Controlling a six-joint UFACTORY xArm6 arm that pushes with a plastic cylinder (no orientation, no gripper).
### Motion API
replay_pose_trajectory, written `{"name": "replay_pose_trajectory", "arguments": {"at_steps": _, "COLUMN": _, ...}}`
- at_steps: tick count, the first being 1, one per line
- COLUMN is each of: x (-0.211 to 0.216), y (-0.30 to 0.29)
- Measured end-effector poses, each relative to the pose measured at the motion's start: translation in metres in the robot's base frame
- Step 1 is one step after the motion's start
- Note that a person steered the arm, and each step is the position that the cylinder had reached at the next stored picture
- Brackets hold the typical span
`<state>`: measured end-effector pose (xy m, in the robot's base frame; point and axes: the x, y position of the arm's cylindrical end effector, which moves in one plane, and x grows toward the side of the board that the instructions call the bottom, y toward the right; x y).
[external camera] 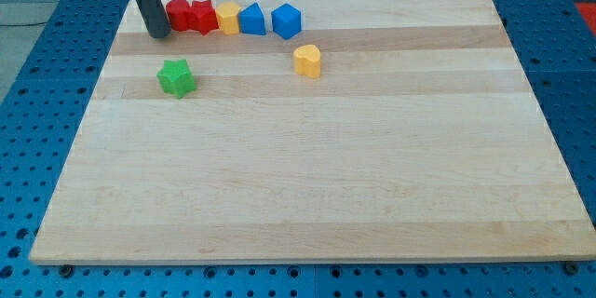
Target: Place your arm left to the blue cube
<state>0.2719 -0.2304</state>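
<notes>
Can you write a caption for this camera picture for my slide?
My tip rests left of a top row of red, yellow and blue blocks.

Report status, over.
My tip at row's left end, beside red block. Blue cube at row's right end. Red, yellow, blue blocks between.

A wooden board (317, 177) carries a block row at 11 o'clock: two red blocks (190, 15), yellow (228, 18), blue (251, 20), blue cube (287, 20); below, a yellow heart (307, 60) and green star (175, 77).
</notes>
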Motion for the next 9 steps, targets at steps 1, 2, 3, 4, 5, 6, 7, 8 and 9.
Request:
{"name": "replay_pose_trajectory", "arguments": {"at_steps": 1, "x": 0.007, "y": 0.0}}
{"name": "replay_pose_trajectory", "arguments": {"at_steps": 2, "x": 0.035, "y": 0.015}}
{"name": "replay_pose_trajectory", "arguments": {"at_steps": 3, "x": 0.043, "y": 0.054}}
{"name": "replay_pose_trajectory", "arguments": {"at_steps": 4, "x": 0.043, "y": 0.09}}
{"name": "replay_pose_trajectory", "arguments": {"at_steps": 5, "x": 0.042, "y": 0.118}}
{"name": "replay_pose_trajectory", "arguments": {"at_steps": 6, "x": 0.038, "y": 0.131}}
{"name": "replay_pose_trajectory", "arguments": {"at_steps": 7, "x": 0.027, "y": 0.134}}
{"name": "replay_pose_trajectory", "arguments": {"at_steps": 8, "x": 0.023, "y": 0.144}}
{"name": "replay_pose_trajectory", "arguments": {"at_steps": 9, "x": 0.023, "y": 0.163}}
